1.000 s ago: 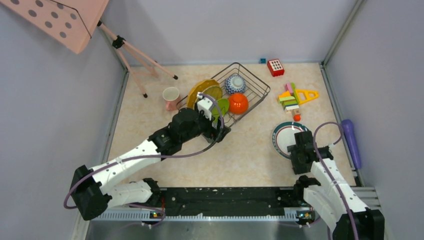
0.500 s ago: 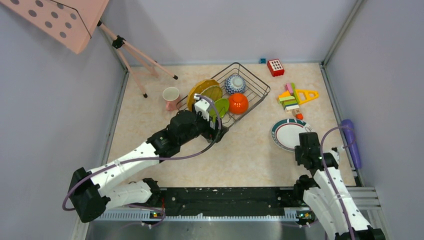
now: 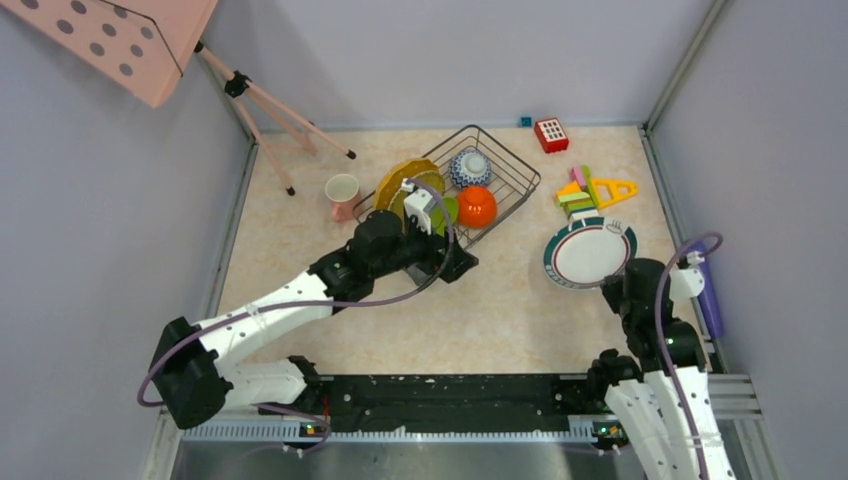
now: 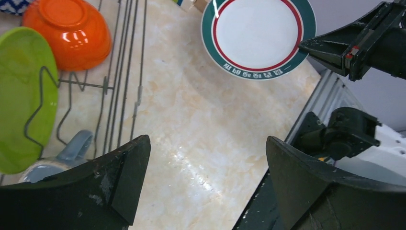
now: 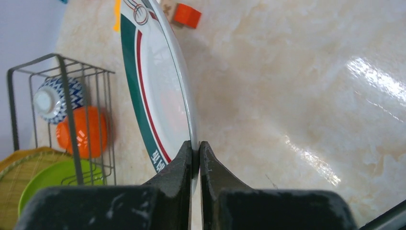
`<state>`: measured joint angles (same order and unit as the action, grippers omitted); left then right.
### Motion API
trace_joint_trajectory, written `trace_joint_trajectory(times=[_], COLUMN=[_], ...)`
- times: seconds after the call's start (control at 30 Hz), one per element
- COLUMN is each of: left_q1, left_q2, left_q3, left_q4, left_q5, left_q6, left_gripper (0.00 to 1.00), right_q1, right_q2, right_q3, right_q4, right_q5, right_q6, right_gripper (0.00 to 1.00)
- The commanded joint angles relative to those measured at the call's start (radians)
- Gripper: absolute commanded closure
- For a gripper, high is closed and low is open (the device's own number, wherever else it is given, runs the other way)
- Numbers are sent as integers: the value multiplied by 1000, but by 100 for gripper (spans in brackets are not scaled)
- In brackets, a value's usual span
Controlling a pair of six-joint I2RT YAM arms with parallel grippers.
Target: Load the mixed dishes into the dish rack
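Green-rimmed plate [image 3: 588, 252] near toy blocks [image 3: 585, 195], left arm [image 3: 300, 300] before dish rack [image 3: 505, 156]

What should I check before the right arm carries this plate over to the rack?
1. Grip: the right gripper is shut on the white green-rimmed plate at its rim: ok.
2. Lift: the plate is tilted and looks clear of the table: ok.
3. Other hand: the left gripper is open and empty: ok.
4. Approach: the left gripper hovers at the near corner of the dish rack: not ok.
5. Free slot beside the lime green plate: cannot tell.
6. Other dishes racked: the pink mug stands outside: not ok.
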<state>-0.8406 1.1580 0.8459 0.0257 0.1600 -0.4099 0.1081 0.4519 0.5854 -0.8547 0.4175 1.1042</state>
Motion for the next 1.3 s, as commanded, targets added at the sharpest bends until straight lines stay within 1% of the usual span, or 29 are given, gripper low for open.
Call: trace_joint_trajectory(times=[0.0, 0.13, 0.23, 0.3, 0.4, 0.47, 0.57, 0.7, 0.77, 0.83, 0.93, 1.13, 1.2, 1.27], left_q1=[-1, 5, 23, 46, 91, 115, 134, 157, 166, 178, 195, 202, 202, 203], left_q2=[60, 108, 143, 156, 160, 156, 140, 108, 102, 105, 114, 133, 138, 146], left_q3=[86, 99, 120, 123, 113, 100, 84, 57, 47, 45, 45, 47, 47, 42], left_q4=[108, 187, 224, 272, 354, 392, 394, 361, 356, 354, 358, 418, 435, 471], left_q5=[94, 151, 200, 239, 292, 304, 283, 228, 220, 233, 260, 336, 352, 374], left_q6=[-123, -195, -254, -299, -363, -380, -372, -353, -344, -346, -355, -390, -396, -417], left_gripper=[5, 4, 4, 4, 5, 6, 8, 10, 14, 22, 29, 46, 54, 58], right_q1=[-7, -5, -6, -6, -6, -7, -6, -7, -7, -6, -7, -7, -6, -6], right_q2=[-59, -60, -66, -64, -45, -28, -4, 7, 10, 16, 22, 34, 34, 35], right_q3=[145, 211, 240, 255, 272, 277, 272, 254, 245, 238, 234, 229, 219, 207], right_q4=[118, 151, 201, 228, 262, 288, 327, 381, 396, 410, 421, 421, 425, 437], right_q5=[-68, -202, -348, -446, -587, -670, -749, -804, -821, -841, -866, -886, -893, -900], right_q6=[-199, -329, -437, -473, -488, -486, -463, -435, -421, -410, -392, -382, -375, -367], right_gripper=[100, 100, 100, 100, 100, 100, 100, 100, 100, 100, 100, 100, 100, 100])
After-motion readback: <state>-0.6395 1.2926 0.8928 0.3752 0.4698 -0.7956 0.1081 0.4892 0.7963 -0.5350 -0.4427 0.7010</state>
